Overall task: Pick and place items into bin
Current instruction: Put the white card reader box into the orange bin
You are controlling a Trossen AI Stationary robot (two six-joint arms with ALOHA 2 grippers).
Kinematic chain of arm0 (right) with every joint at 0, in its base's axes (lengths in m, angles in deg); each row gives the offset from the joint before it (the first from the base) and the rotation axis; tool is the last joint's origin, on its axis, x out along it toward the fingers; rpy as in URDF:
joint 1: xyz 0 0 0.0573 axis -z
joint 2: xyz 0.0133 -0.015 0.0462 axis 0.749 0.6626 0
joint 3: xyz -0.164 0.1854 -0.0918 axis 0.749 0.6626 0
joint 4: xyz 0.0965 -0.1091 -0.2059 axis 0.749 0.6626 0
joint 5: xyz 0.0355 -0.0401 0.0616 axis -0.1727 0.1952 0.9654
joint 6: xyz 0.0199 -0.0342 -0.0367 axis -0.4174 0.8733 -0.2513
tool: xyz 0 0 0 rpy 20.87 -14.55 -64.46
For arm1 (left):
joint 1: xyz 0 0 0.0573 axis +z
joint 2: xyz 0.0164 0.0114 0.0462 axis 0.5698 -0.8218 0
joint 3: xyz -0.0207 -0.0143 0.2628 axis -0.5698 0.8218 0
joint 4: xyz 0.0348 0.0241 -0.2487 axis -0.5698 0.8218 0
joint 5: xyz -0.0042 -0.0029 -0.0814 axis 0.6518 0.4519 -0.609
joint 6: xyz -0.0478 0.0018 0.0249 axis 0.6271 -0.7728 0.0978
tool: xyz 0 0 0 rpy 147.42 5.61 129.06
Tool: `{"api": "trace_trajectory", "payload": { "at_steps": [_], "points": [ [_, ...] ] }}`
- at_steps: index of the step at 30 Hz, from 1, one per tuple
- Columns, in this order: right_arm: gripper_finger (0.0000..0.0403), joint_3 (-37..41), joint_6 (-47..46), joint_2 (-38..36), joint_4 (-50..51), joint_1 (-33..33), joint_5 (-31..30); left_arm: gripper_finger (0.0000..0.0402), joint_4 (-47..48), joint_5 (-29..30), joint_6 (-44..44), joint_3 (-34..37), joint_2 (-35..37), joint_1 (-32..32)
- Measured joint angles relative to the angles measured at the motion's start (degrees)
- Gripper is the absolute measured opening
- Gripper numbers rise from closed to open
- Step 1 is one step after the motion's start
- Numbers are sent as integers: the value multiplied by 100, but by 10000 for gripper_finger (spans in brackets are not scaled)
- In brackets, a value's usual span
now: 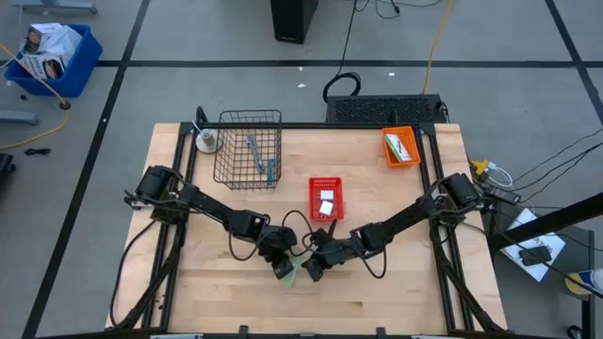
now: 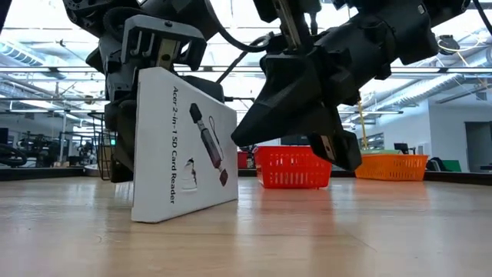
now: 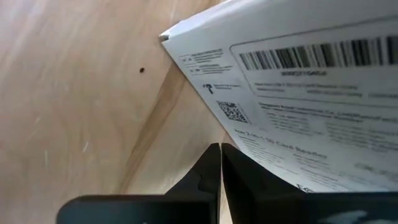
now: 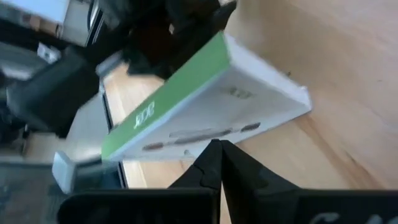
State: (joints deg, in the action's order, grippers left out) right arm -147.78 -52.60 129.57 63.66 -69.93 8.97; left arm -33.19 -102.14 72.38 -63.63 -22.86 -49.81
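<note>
High view: one box (image 1: 290, 270); three bins (image 1: 326, 197)

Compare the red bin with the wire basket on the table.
The red bin is small, bright red and sits near the table's middle; the wire basket is larger, dark wire and sits toward the far left. The red bin holds flat white pieces; the wire basket holds a teal stick and a grey tool. Both are open-topped, see-through-walled containers resting on the wooden table.

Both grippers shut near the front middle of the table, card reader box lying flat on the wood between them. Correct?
Not flat. The low view shows the card reader box standing on edge, slightly tilted, beside the left gripper. The right gripper is close by; both are shut.
</note>
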Motion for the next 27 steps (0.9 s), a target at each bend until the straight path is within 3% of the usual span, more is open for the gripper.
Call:
{"api": "trace_trajectory", "payload": {
  "at_steps": [7, 14, 19, 27],
  "points": [
    [0, 4, 918, 0, -37, 0, 760, 3, 14, -17, 0, 0, 2, -2],
    [0, 9, 1953, -55, -51, 45, 1810, 24, 201, 17, 88, 0, 16, -2],
    [4, 9, 2997, -439, 52, 148, 1862, 25, 711, 208, -147, 0, 224, -2],
    [36, 9, 5180, -1234, 369, 647, 1877, 26, 1548, 1314, -421, 0, 1088, 10]
  ]
}}
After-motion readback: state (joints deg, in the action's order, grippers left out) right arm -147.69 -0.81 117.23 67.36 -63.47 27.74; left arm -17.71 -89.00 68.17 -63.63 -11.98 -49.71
